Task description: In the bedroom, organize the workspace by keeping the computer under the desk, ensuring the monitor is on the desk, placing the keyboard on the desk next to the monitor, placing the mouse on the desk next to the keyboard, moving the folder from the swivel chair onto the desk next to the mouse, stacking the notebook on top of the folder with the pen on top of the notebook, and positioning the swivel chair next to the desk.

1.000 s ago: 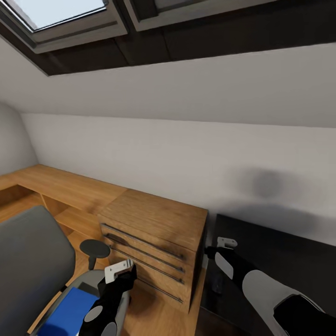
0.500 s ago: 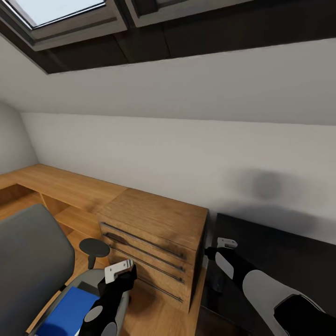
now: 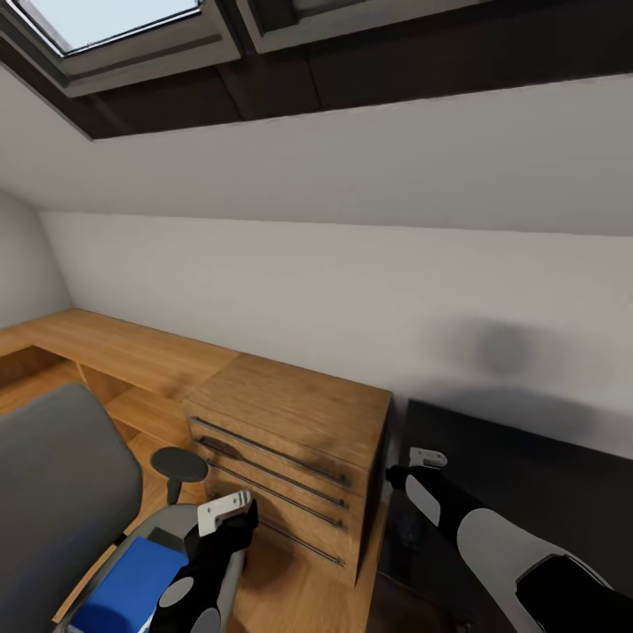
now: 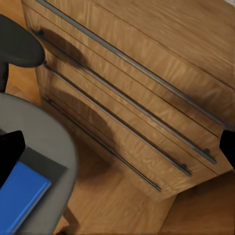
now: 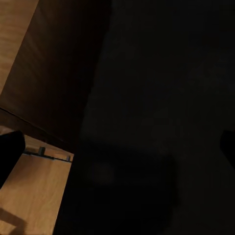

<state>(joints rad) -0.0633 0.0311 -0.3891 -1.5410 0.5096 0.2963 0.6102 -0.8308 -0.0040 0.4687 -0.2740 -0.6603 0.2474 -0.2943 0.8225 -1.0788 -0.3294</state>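
Wooden cabinet [image 3: 294, 457]: warm grained wood, matt, with slim grey metal bar handles [image 4: 122, 100]. Floor [image 4: 122, 205]: similar wood grain. Swivel chair [image 3: 53, 492]: grey cloth back and seat, black padded armrest [image 3: 178, 464]. Folder [image 3: 132, 585]: smooth bright blue. Desk [image 3: 536, 475]: smooth black top, faint sheen. Wall [image 3: 352, 290]: plain matt white.

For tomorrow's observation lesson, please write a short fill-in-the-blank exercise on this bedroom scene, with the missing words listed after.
1. The flat bright blue folder lies on the seat of the grey upholstered ____.
2. The wooden cabinet has long metal bar handles on its ____.
3. The glossy black desk stands to the ____ of the wooden cabinet in the head view.
4. The left gripper hovers above the chair's ____.

Missing words: swivel chair; drawers; right; seat
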